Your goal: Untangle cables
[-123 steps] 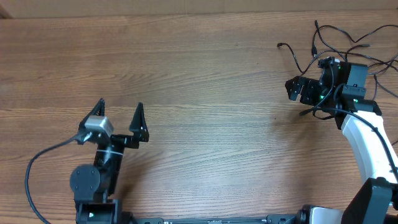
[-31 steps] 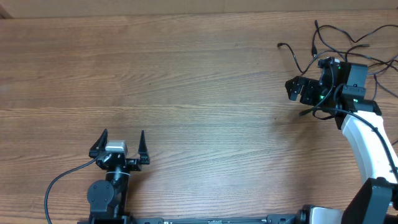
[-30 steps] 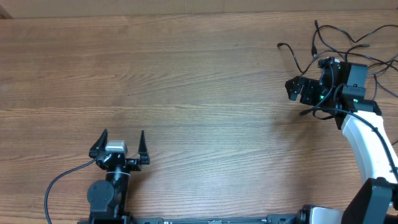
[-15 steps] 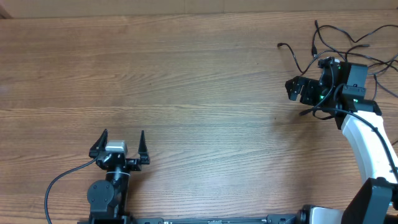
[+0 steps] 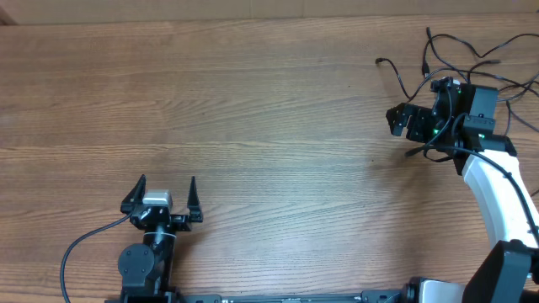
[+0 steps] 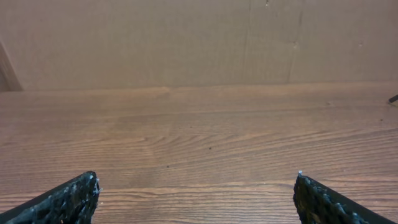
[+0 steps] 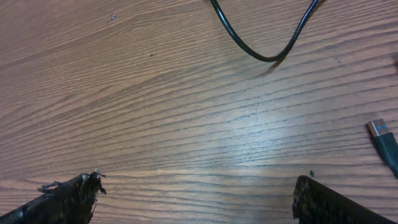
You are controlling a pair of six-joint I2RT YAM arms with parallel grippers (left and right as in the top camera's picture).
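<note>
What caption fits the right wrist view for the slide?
Open right pincer above the wooden table, a black cable loop ahead, USB plug at right.

L gripper [image 5: 167, 179] pulled back toward its base, now straight.

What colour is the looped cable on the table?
The cable is black; the right wrist view shows it best.

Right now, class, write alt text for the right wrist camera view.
A black cable curves in a U on a wooden table; a USB plug lies at the right edge. The right claw is open and empty.
</note>
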